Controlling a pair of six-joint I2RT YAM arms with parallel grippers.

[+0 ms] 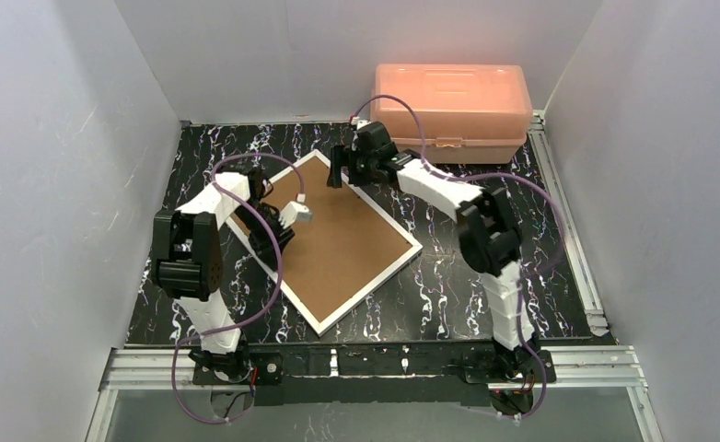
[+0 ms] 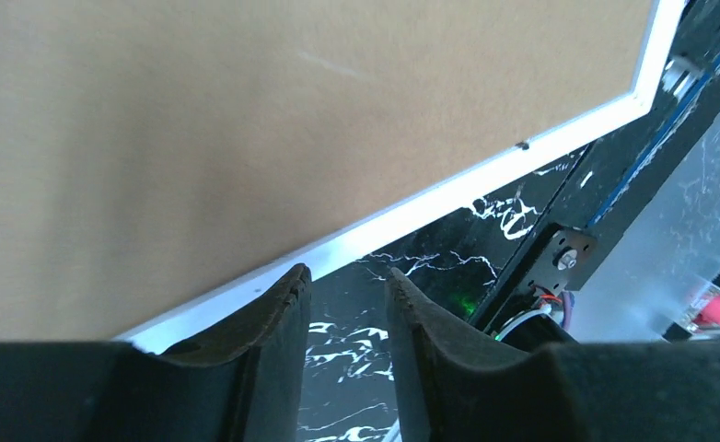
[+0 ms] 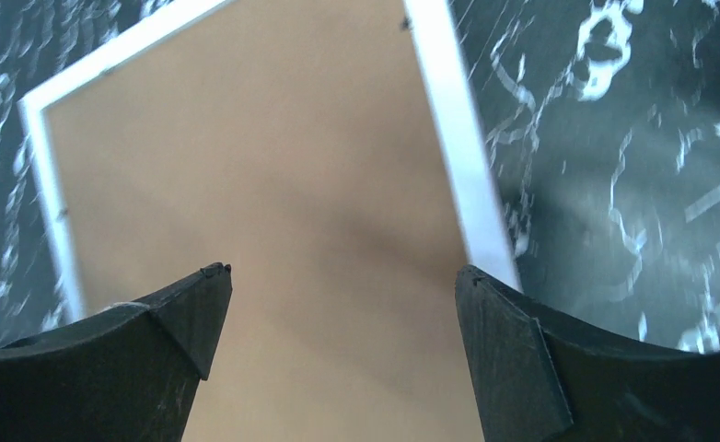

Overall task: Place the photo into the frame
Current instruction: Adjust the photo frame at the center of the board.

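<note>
Left tool slightly parted at frame edge, empty; right tool wide, empty

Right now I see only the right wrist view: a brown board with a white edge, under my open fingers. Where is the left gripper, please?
Observer: The left gripper is at the frame's edge nearest the left arm, fingers slightly apart, holding nothing.
Operator: Is the photo visible somewhere?
Observer: No, none of the views shows the photo.
Operator: What stands beyond my arm?
Observer: A pink box, at the table's far right, apart from the frame.
</note>
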